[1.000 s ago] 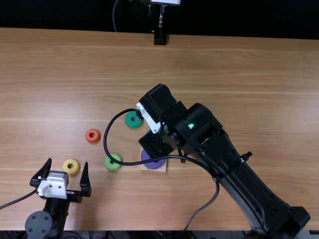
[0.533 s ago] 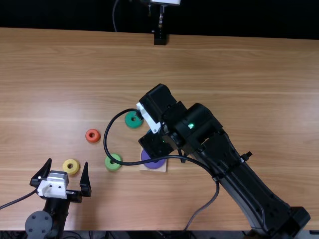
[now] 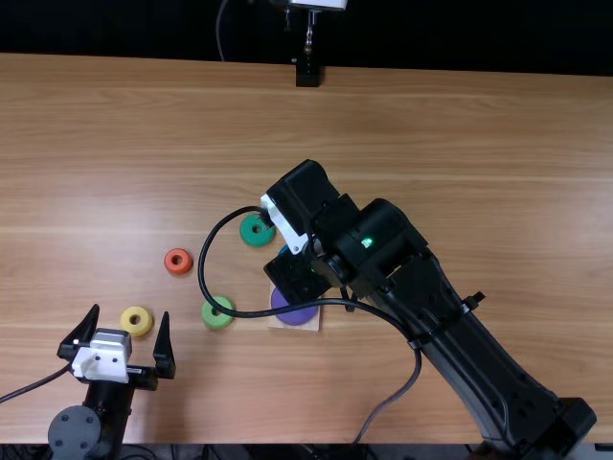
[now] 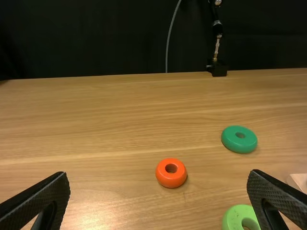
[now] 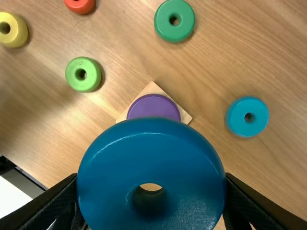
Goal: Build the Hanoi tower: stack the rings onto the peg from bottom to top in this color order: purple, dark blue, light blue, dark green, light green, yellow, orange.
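Gripper on the right arm (image 3: 297, 278) is closed on the dark blue ring (image 5: 151, 211), one finger pressed to each side of it, as the right wrist view shows; from the top view the arm's own black body covers that grip. The ring is held off the bench (image 3: 460, 192), its wide face to the wrist camera, partly in front of the square wooden base (image 5: 152, 88). On the base lies the purple ring (image 5: 154, 106).

The right wrist view also gives the light blue ring (image 5: 236, 117), flat on the bench on the far side of the base from the light green ring (image 3: 213, 324) — a spot the right arm hides from above.

Left gripper (image 3: 130, 310) stands open and empty near the bench's near left corner, its fingers wide apart, with the yellow ring (image 3: 127, 324) just beyond and between them in the top view. Farther from the near edge is the orange ring (image 3: 170, 266), and the dark green ring (image 3: 246, 233) is farther still, towards the middle.

The left wrist view adds a black stand (image 4: 219, 70) at the bench's far edge, and just one pale corner of the base.
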Controlling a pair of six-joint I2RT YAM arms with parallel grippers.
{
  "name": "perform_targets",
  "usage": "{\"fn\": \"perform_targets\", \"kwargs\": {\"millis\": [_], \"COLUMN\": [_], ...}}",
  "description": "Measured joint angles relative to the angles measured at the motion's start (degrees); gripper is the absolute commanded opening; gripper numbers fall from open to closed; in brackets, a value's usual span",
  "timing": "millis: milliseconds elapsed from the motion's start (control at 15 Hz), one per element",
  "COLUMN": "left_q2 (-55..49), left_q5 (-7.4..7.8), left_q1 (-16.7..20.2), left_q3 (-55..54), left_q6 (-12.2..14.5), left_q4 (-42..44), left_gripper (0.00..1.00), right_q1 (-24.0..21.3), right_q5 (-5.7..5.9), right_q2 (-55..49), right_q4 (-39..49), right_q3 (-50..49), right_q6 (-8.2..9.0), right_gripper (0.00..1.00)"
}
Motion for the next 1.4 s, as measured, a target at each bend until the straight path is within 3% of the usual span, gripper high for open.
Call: {"fn": "perform_targets", "kwargs": {"millis": [1400], "left_q2": [0.0], "left_q5": [-0.02], "left_q1": [0.0], "left_q3": [0.0], "left_q6": [0.0], "left_q4": [0.0], "left_gripper": [1.00], "right_q1": [1.8], "right_q5": [0.04], "right_q2": [0.0], "right_q4": [0.0], "right_q3": [-2.5], "right_q6": [0.76], "right_gripper": [0.00]}}
